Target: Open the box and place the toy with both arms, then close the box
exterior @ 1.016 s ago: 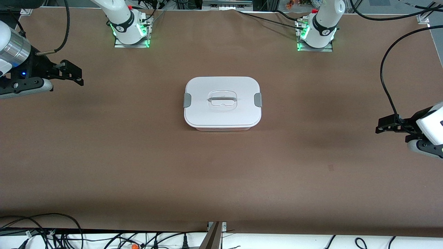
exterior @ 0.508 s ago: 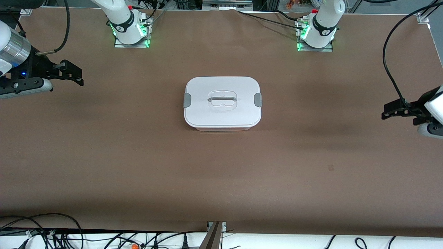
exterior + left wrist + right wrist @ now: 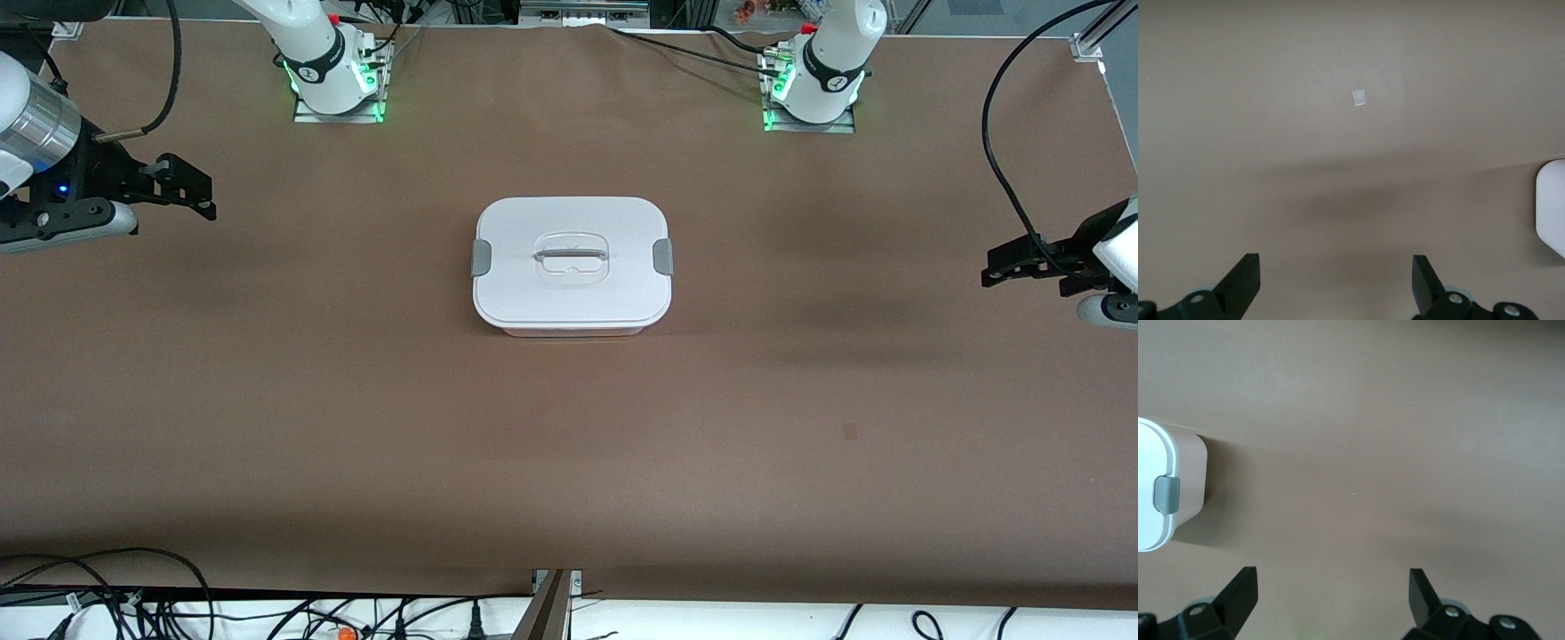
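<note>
The box (image 3: 572, 265) stands shut in the middle of the table, its white lid on, with grey side clips and a clear handle. A corner of it shows in the right wrist view (image 3: 1165, 493), and an edge of it in the left wrist view (image 3: 1551, 213). The toy is out of view. My left gripper (image 3: 1000, 267) is open and empty, up over the table's left-arm end; it also shows in the left wrist view (image 3: 1336, 277). My right gripper (image 3: 191, 191) is open and empty over the right-arm end; it also shows in the right wrist view (image 3: 1331, 593).
Brown mat (image 3: 569, 444) covers the table. A small pale tape mark (image 3: 850, 431) lies on it nearer the front camera, toward the left arm's end. Cables (image 3: 133, 596) hang along the front edge.
My left gripper has moved away from the front camera and slightly outward toward the left-arm end of the table. The right arm and the box have not moved.
</note>
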Motion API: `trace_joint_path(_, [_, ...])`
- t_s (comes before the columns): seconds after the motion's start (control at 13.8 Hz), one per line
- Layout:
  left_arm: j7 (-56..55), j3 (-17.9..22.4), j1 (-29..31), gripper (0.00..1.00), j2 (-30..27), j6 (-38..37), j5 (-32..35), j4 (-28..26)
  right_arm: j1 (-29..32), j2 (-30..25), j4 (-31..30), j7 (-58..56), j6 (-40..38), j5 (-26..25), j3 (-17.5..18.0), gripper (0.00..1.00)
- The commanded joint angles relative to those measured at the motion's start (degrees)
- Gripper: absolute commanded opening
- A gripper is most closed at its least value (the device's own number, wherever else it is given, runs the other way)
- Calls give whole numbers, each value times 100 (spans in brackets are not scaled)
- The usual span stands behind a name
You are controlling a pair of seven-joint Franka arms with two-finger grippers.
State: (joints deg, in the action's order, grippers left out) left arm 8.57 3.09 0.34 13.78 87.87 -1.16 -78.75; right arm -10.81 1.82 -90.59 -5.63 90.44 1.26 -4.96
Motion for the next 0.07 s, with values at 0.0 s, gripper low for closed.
trace_joint_path(0.0, [-48, 25, -130, 100, -77, 73, -69, -52, 9, 11, 103, -88, -114, 6, 4, 100])
